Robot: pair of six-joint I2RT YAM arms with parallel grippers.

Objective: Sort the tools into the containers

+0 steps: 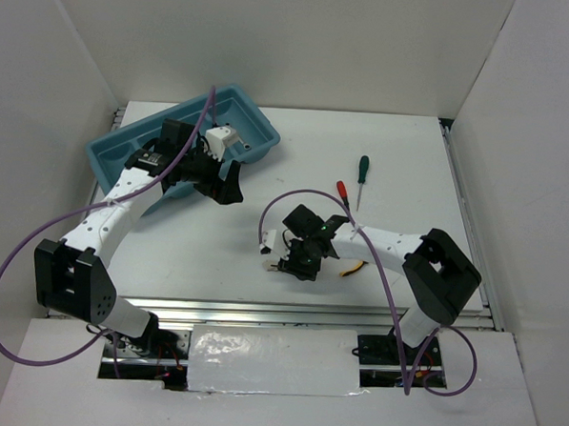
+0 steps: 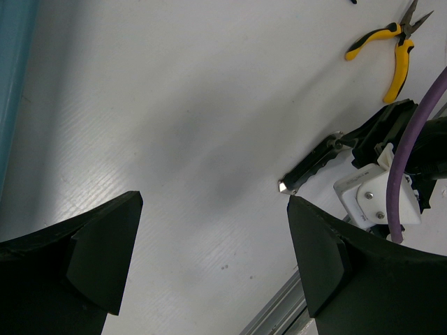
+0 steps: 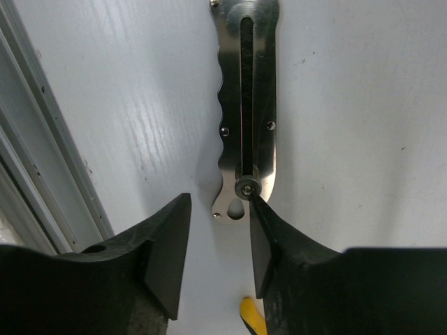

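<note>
Top view: saw left claw [image 1: 202, 190] spread wide and empty, just off the near rim of the light blue tray [image 1: 111, 156]. Found right claw [image 1: 284, 265] low over the table [image 1: 412, 153]. Spotted green-handled screwdriver [image 1: 362, 174] and red-handled screwdriver [image 1: 343, 191] lying beyond it, and yellow-handled pliers [image 1: 356, 268] poking out beside it.

Left wrist: saw left claw [image 2: 215, 202] released, nothing between fingers. Found folding knife [image 2: 311, 167] flat on table, pliers [image 2: 391, 52] further off, well apart.

Right wrist: found right claw [image 3: 220, 209] partly open, straddling near end of folding knife [image 3: 244, 105]. Saw right finger [image 3: 269, 237] touching it and left finger [image 3: 167, 237] clear of it. Not clamped.
</note>
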